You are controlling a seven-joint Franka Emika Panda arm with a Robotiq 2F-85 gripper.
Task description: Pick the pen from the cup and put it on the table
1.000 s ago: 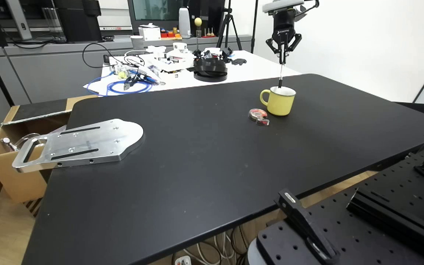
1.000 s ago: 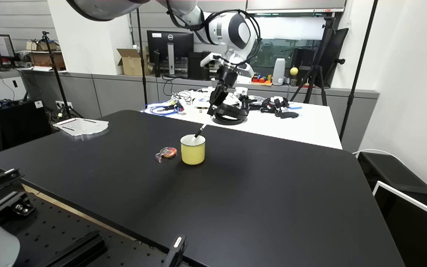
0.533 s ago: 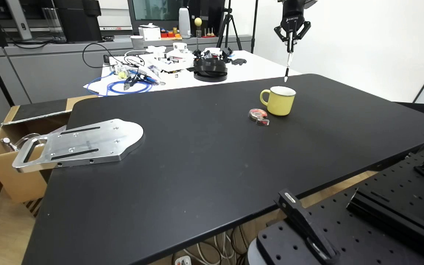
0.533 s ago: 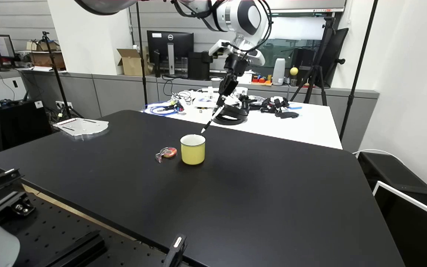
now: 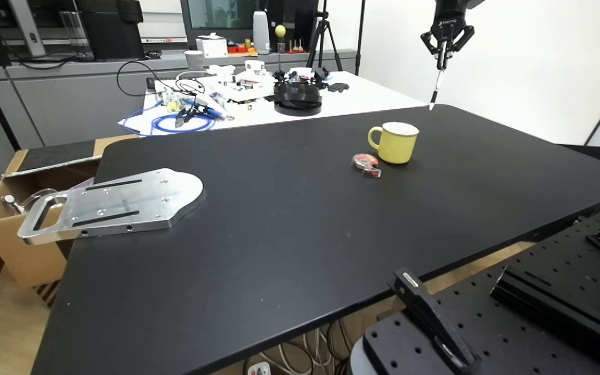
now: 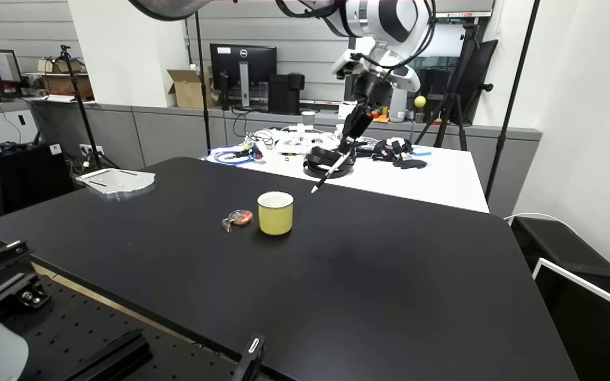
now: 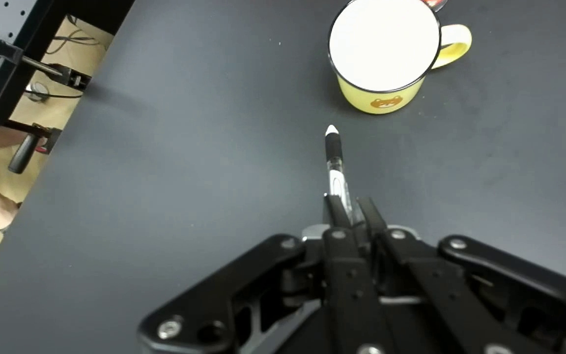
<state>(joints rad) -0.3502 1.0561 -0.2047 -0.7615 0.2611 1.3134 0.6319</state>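
My gripper is shut on the pen's upper part, in both exterior views (image 5: 441,63) (image 6: 345,146) and in the wrist view (image 7: 350,202). The pen (image 7: 333,147) is whitish with a dark grip and a white tip. It hangs tilted, tip down, out of the cup and above the table; it also shows in both exterior views (image 5: 437,83) (image 6: 331,169). The pale-yellow cup (image 5: 395,147) stands upright on the black table (image 5: 279,239), apart from the pen. In the wrist view the cup (image 7: 356,96) lies beyond the pen tip. The pen's top end is hidden between the fingers.
A small pinkish lump in clear wrap (image 6: 241,217) lies beside the cup. A metal plate with a handle (image 5: 128,200) lies at the table's side. A white cluttered table (image 6: 442,185) stands behind. Black clamps (image 5: 430,317) sit along the table edge by the robot's mount.
The pen was in the cup and has been lifted out by my gripper. Gripper and pen have moved up and away from the cup, to the right in both exterior views. The cup has stayed put.
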